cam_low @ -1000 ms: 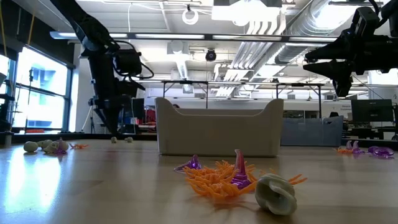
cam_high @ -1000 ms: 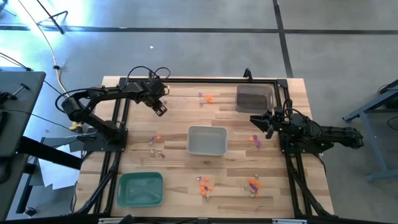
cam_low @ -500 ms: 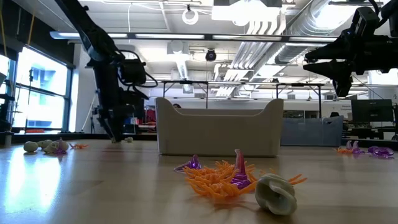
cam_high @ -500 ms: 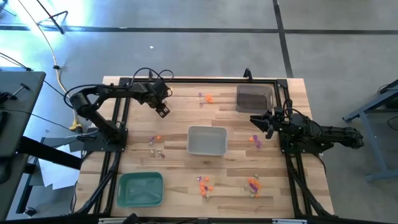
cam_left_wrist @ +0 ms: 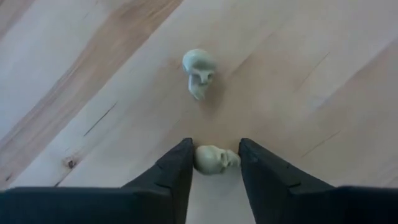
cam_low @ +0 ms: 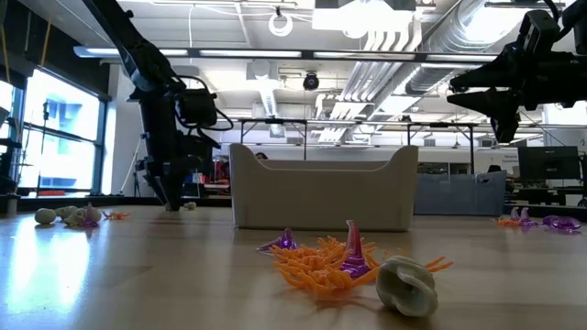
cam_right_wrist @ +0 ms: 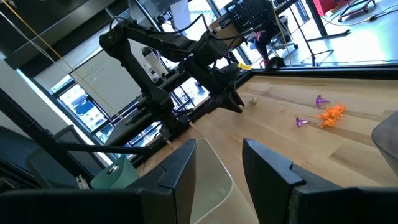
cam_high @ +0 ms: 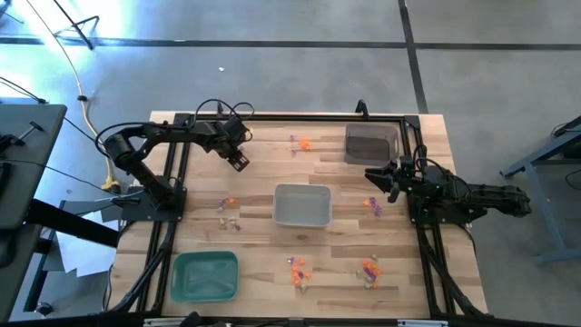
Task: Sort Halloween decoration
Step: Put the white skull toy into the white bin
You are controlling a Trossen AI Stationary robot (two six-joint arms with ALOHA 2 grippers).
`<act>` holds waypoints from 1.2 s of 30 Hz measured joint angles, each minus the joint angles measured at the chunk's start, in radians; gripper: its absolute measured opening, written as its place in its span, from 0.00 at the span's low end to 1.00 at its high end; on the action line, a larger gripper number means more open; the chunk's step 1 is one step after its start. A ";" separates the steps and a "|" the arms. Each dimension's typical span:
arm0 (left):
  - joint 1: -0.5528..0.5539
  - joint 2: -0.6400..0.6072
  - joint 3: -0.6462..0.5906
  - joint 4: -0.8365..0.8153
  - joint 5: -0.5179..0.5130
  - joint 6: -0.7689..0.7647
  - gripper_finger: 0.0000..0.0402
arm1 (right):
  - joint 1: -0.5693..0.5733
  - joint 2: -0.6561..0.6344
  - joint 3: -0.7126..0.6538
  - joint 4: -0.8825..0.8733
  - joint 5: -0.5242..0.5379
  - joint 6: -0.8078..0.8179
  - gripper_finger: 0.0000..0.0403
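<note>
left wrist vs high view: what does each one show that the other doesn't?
Left wrist only: a pale skull-shaped trinket sits between the left gripper's dark fingers, and a second pale skull lies apart from it on the wood.

High only: the green tray, grey tray, dark tray, orange and purple trinket clusters, and the right gripper waiting open.

Both: the left gripper over the wooden table.

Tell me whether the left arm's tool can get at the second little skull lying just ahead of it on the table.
Probably yes. The left tool already brackets one pale skull, and the second skull lies just beyond on bare wood, with nothing between them.
</note>
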 joint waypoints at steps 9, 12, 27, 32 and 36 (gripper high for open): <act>0.000 0.001 -0.001 0.003 -0.009 -0.040 0.13 | 0.000 0.000 0.000 0.000 0.000 0.000 0.31; 0.001 0.002 -0.001 0.001 -0.005 -0.048 0.12 | 0.000 0.000 0.000 0.000 0.000 0.000 0.31; 0.000 -0.044 -0.006 -0.048 0.001 -0.060 0.11 | 0.000 0.000 0.000 0.000 0.000 0.000 0.31; -0.002 -0.068 -0.006 -0.080 0.003 -0.060 0.11 | 0.000 0.000 0.000 0.000 0.000 0.000 0.31; -0.003 -0.089 -0.006 -0.089 0.003 -0.063 0.11 | 0.000 0.000 0.000 0.000 0.000 0.000 0.31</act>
